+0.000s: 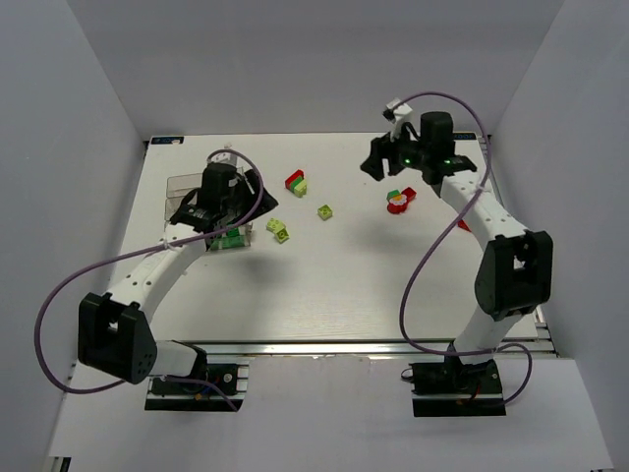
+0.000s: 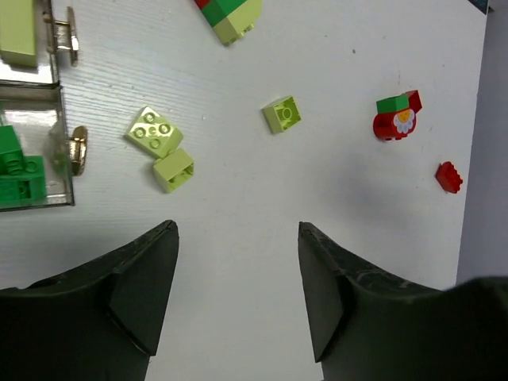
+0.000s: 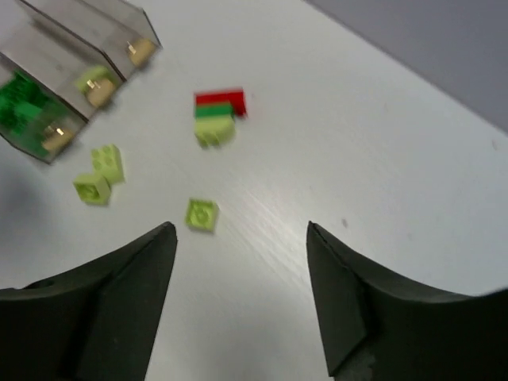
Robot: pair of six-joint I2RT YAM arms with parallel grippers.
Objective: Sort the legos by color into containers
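The clear tray (image 1: 180, 189) stands at the table's left, partly under my left arm. Dark green legos (image 2: 19, 173) lie in one compartment and a lime one (image 2: 17, 32) in another. Loose on the table are two lime bricks (image 1: 278, 230), a small lime brick (image 1: 325, 211), a red-green-lime stack (image 1: 296, 183), a red piece with white and green (image 1: 399, 200) and a small red brick (image 2: 448, 176). My left gripper (image 2: 236, 228) hangs open and empty beside the tray, short of the lime pair (image 2: 161, 148). My right gripper (image 3: 240, 226) is open and empty above the table near the red-and-white piece.
Grey walls (image 1: 88, 147) close in the table on the left, right and back. Purple cables (image 1: 59, 295) loop off both arms. The right arm (image 1: 491, 226) partly covers the small red brick in the top view.
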